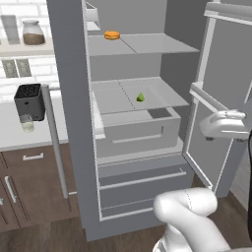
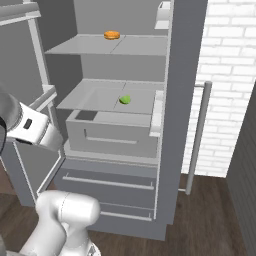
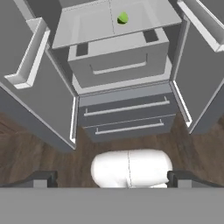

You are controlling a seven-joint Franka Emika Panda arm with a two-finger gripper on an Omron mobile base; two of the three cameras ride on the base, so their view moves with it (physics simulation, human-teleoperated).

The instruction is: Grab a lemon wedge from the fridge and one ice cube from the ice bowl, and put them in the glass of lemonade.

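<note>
Gripper (image 3: pixel 112 177) spread wide, empty, held back from the open fridge (image 1: pixel 74 123).
Nearest: two closed drawers (image 3: pixel 127 116) low down; above, a grey bin (image 1: pixel 140 130). Lemon wedge (image 1: pixel 141 97) alone on middle shelf. Orange item (image 1: pixel 111 35) on top shelf. Glass of lemonade (image 1: pixel 27 124) on counter, before black toaster (image 1: pixel 29 101).

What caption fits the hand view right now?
Open claw looks down at the open fridge, lemon wedge on the middle shelf.

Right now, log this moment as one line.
fridge: both doors open | lemon wedge: on middle shelf, untouched | gripper: open, empty, outside fridge
</note>
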